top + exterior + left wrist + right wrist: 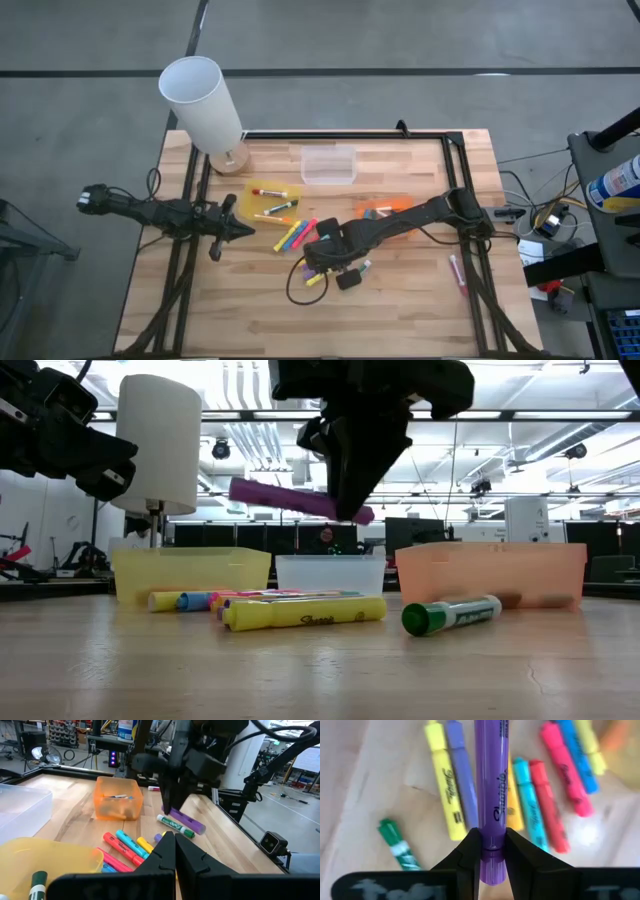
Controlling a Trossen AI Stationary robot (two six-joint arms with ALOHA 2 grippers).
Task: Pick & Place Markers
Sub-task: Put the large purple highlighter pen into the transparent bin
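My right gripper (493, 855) hangs over the middle of the table, shut on a purple marker (298, 500) that is up in the air. Below it several markers (295, 236) in yellow, pink, blue and orange lie flat on the wood, with a green marker (450, 615) beside them. A yellow tray (262, 212) with three markers in it, a clear tray (328, 166) and an orange tray (390, 208) stand behind them. My left gripper (173, 845) waits shut at the table's left side, touching nothing. My right gripper pinches the purple marker's barrel close to one end (493, 845) between its two fingers (470, 851). The fingers come steeply from above and lie across the marker. The marker is lifted clear of the table, nearly level, its long free end (245, 490) sticking out sideways.
A white cylindrical lamp (203, 100) on a wooden foot stands at the far left corner. A black frame rail (345, 134) runs along the far edge and both sides. One pink marker (457, 272) lies near the right rail. A black cable (296, 288) loops under the right gripper.
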